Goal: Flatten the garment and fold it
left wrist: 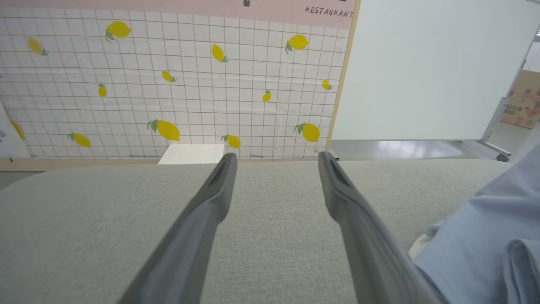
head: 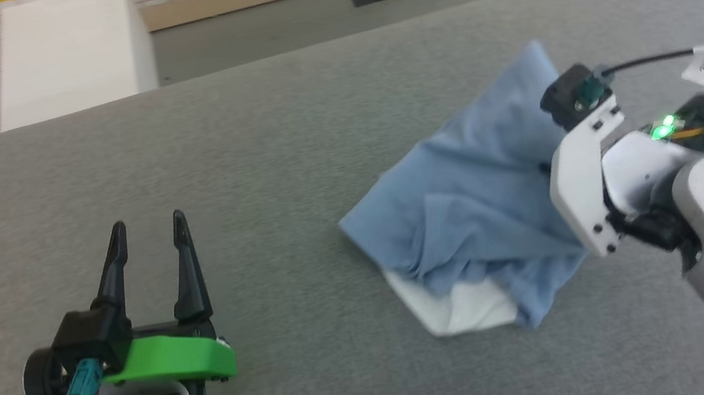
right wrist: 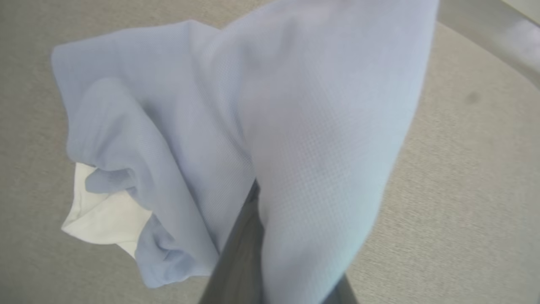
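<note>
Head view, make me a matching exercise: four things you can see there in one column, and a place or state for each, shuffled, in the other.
Things
1. left tool
2. right tool
3. garment
4. white box

Places or states
A. bunched on the gray surface, one part raised
B. open, apart from the cloth
C. shut on blue fabric
D. beyond the surface's far edge

Pairs: 1-B, 2-C, 3-A, 4-D
</note>
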Available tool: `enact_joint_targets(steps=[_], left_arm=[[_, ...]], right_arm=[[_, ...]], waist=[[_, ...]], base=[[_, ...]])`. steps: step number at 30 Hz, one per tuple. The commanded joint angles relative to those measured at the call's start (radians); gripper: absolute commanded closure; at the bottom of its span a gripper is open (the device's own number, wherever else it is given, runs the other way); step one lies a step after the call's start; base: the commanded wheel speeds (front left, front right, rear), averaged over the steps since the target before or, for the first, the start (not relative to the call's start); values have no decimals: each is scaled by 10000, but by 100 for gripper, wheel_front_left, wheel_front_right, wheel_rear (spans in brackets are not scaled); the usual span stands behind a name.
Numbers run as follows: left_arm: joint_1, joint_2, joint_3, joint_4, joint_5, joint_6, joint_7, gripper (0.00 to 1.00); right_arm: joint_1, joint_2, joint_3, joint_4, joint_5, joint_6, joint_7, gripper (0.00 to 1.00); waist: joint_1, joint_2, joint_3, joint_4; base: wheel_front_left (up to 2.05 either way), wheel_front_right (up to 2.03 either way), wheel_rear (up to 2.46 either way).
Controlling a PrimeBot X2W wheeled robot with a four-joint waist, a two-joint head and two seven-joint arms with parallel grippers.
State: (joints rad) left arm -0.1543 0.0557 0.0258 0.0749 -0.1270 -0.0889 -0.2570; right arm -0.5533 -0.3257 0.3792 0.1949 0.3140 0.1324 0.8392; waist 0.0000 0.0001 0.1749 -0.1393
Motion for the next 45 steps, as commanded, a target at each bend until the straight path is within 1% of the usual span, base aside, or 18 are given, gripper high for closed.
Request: enact_joint_targets(steps=[1,3,6,10,15,18,21,26,31,32,33,35,36,38,43,45], left_arm=[[-248,82,-29,-94,211,-75,-47,0],[-363,174,-58,-178,312,-92,-47,0],[-540,302,-71,-305,426,-96,-47,0],[-654,559,-41,-470,589,-84,-47,0],[-742,894,13,-734,735,-45,53,0],[-849,1068,44,-1011,789,-29,249,0],[-983,1190,22,-1288,841,-26,465,0],[-1124,1340,-62,-1640,936,-4,764,0],[-1110,1407,-46,-1685,889,41,798,0],[-1085,1406,-33,-1645,863,56,769,0],[-1061,1399,-24,-1601,832,65,736,0],[-990,1374,-16,-1474,774,88,654,0],[-897,1290,-11,-1290,684,135,536,0],[-820,1188,-46,-1085,587,146,412,0],[-607,874,-224,-548,376,150,172,0],[-521,735,-303,-325,261,147,116,0]], right_arm=[[-367,-182,87,118,-299,-17,-174,100],[-759,-441,181,387,-696,-17,-387,100],[-1269,-729,32,932,-1162,-17,-821,100],[-1829,-830,-387,1756,-1816,-17,-1571,100],[-2402,-719,-1106,2777,-2638,-17,-2469,100],[-2744,-589,-1805,3393,-3153,-17,-2977,100],[-3044,-445,-2504,3921,-3564,-17,-3524,100],[-3503,-233,-3752,4826,-4397,-17,-4341,100],[-3674,91,-5040,5623,-5170,-17,-4648,100],[-3668,139,-5219,5749,-5337,-17,-4749,2],[-3664,171,-5360,5817,-5460,-17,-4889,0],[-3626,190,-5516,5935,-5756,-17,-5276,0],[-3564,152,-5520,6019,-6015,-17,-5794,0],[-3488,175,-5587,6063,-6011,-17,-6276,0],[-3011,268,-5387,5939,-5521,-17,-7416,0],[-2715,274,-5195,5723,-5067,-17,-7938,0]], waist=[[0,-1,667,-1197],[0,-1,887,-1637],[0,-1,1215,-2250],[0,-1,1616,-2982],[0,-1,2111,-3541],[0,-1,2420,-3652],[0,-1,2748,-3599],[0,-1,3214,-3259],[0,-1,3309,-2882],[0,-1,3252,-2813],[0,-1,3179,-2760],[0,-1,2966,-2656],[0,-1,2644,-2535],[0,-1,2281,-2409],[0,-1,1268,-1968],[0,-1,897,-1719]], base=[[0,0,0],[0,0,0],[0,0,0],[0,0,0],[0,0,0],[0,0,0],[0,0,0],[0,0,0],[0,0,0],[0,0,0],[0,0,0],[0,0,0],[0,0,0],[0,0,0],[0,0,0],[0,0,0]])
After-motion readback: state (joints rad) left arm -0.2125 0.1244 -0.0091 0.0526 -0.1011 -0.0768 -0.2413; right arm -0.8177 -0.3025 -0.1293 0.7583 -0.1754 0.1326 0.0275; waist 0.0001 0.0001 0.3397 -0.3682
